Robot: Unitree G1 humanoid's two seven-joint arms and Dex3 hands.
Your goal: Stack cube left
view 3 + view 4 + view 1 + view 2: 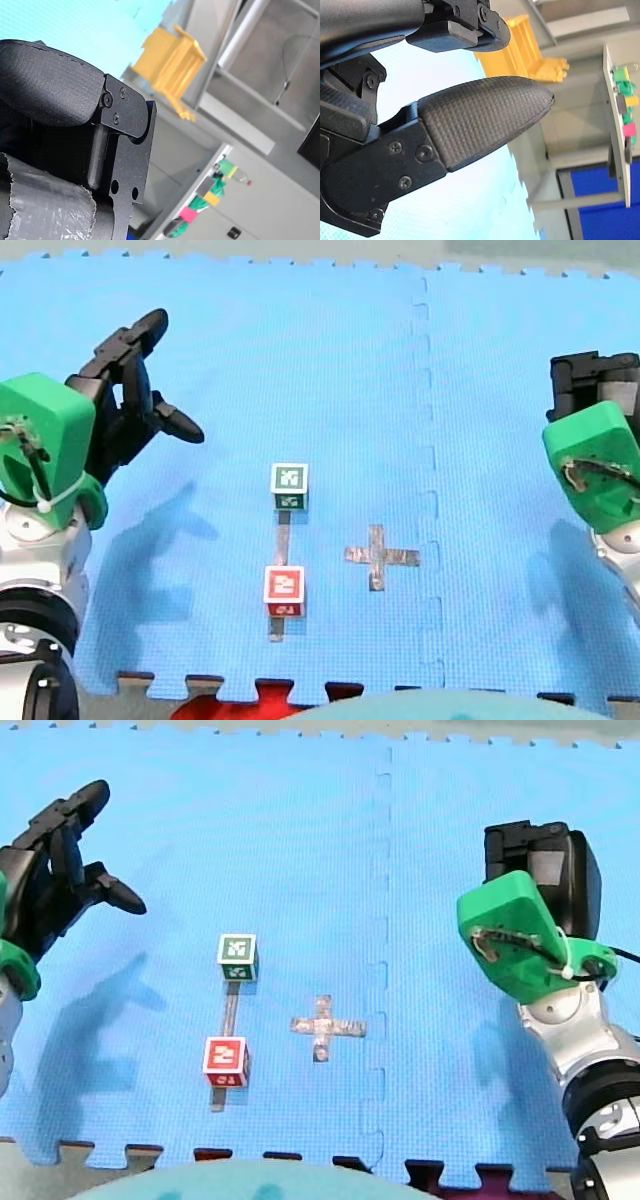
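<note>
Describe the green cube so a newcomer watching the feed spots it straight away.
On the blue foam mat, find the silver tape cross near the middle. Left of it a tape strip joins two cubes; the green cube sits at its far end, the red cube at the near one.

Left hand is positioned above the mat's left edge, holding nothing. Right hand is positioned above the mat's right edge.
</note>
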